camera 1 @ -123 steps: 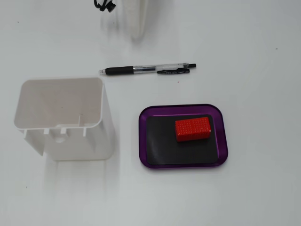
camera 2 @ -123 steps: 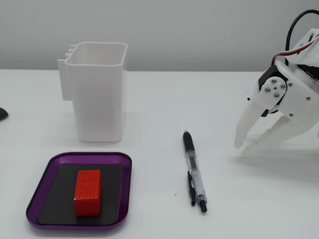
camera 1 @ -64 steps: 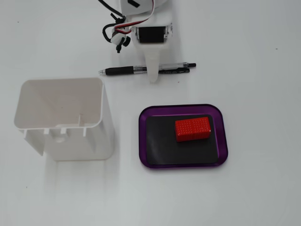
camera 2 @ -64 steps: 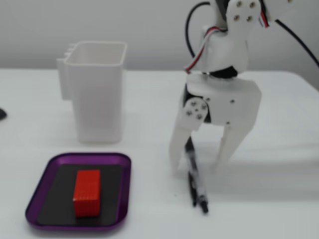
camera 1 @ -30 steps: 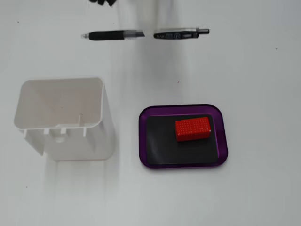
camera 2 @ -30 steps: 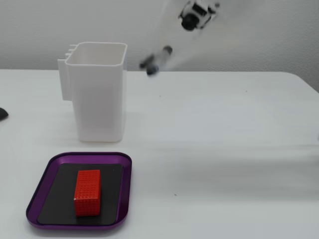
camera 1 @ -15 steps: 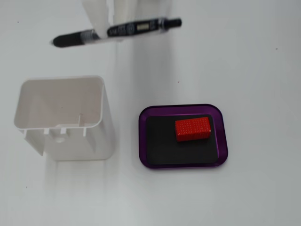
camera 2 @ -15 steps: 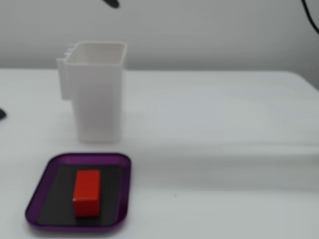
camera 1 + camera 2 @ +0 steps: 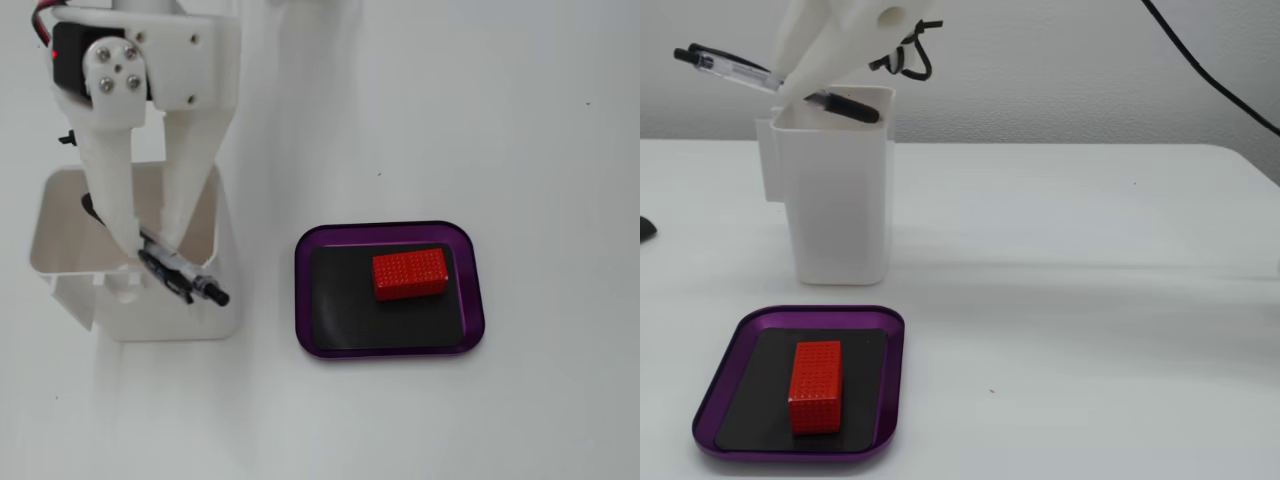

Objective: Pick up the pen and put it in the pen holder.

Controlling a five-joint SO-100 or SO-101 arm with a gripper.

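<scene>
A white pen holder (image 9: 170,320) stands at the left in both fixed views; it also shows as a tall box (image 9: 835,200). My white gripper (image 9: 150,262) is over its opening, shut on a pen (image 9: 190,280) with a clear barrel and black ends. In a fixed view from the side, the gripper (image 9: 795,88) holds the pen (image 9: 730,70) almost level. The pen tilts slightly down to the right, with its black end just above the holder's rim and its other end sticking out to the left.
A purple tray (image 9: 305,300) with a black inner mat holds a red block (image 9: 410,273) to the right of the holder; from the side the tray (image 9: 730,345) and block (image 9: 816,385) lie in front of it. A black cable (image 9: 1210,70) hangs at the upper right.
</scene>
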